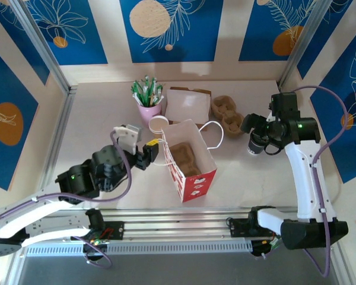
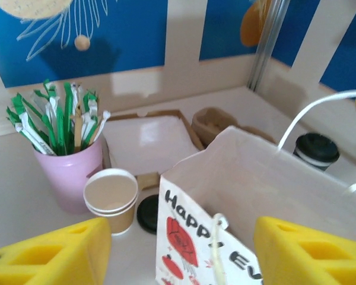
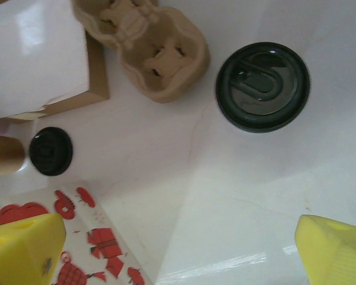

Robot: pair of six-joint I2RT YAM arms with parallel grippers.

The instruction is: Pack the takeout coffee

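The packing has barely begun. The coffee [image 3: 262,86], lid on, stands on the table [image 1: 243,178] toward its right edge, right of the bag [image 1: 190,161] and near the empty pulp tray [image 3: 148,47]. It is not yet lifted. The right gripper [image 3: 179,237] hovers above it with its fingers spread wide and nothing between them. In the wrist view the cup lies just beyond the fingertips. The bag stands upright and open near the table's middle, with what looks like a brown insert [image 1: 181,155] in its bottom. The left gripper [image 2: 181,237] sits at the bag's left rim, its fingers apart on either side of the bag's string handle, and no clamp on the edge is visible. What seems left to do is to close on the coffee, carry it over the bag and lower it into the insert.
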